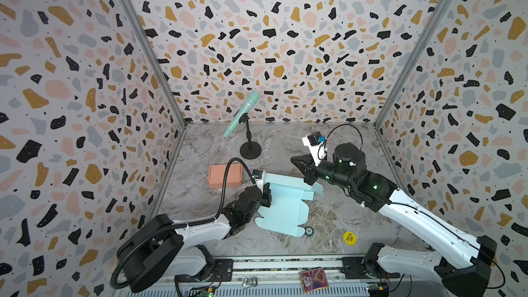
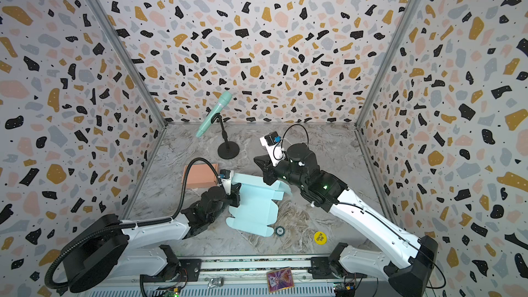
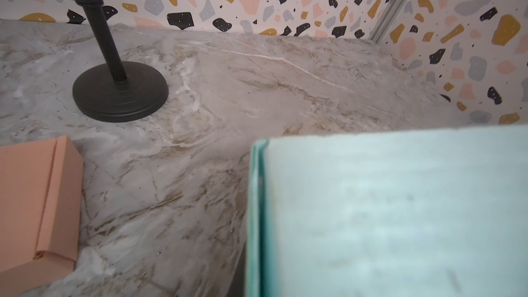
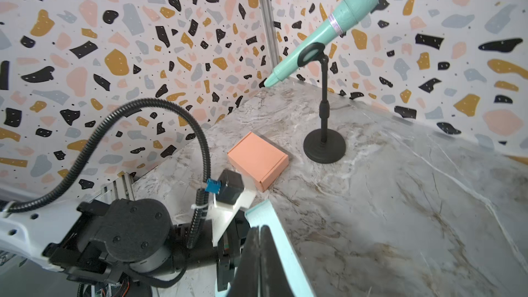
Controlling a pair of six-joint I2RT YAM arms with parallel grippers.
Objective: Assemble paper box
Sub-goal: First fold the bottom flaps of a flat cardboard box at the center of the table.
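A pale blue paper box (image 1: 285, 207) (image 2: 254, 210), a die-cut blank with its far part folded up, lies mid-table. My left gripper (image 1: 267, 192) (image 2: 236, 194) sits at the blank's left edge, shut on a raised side panel. That panel (image 3: 400, 210) fills much of the left wrist view and hides the jaws there. My right gripper (image 1: 308, 180) (image 2: 268, 178) hangs well above the far right folded wall. In the right wrist view its fingers (image 4: 267, 252) are pressed together well above the upright blue flap (image 4: 265, 212), with a thin blue strip showing between them.
A finished salmon-pink box (image 1: 225, 177) (image 4: 258, 160) stands left of the blank. Behind it is a black stand (image 1: 250, 150) (image 3: 120, 92) holding a mint microphone (image 1: 241, 114). A dark chip (image 1: 309, 231) and a yellow disc (image 1: 349, 237) lie near the front. Patterned walls enclose three sides.
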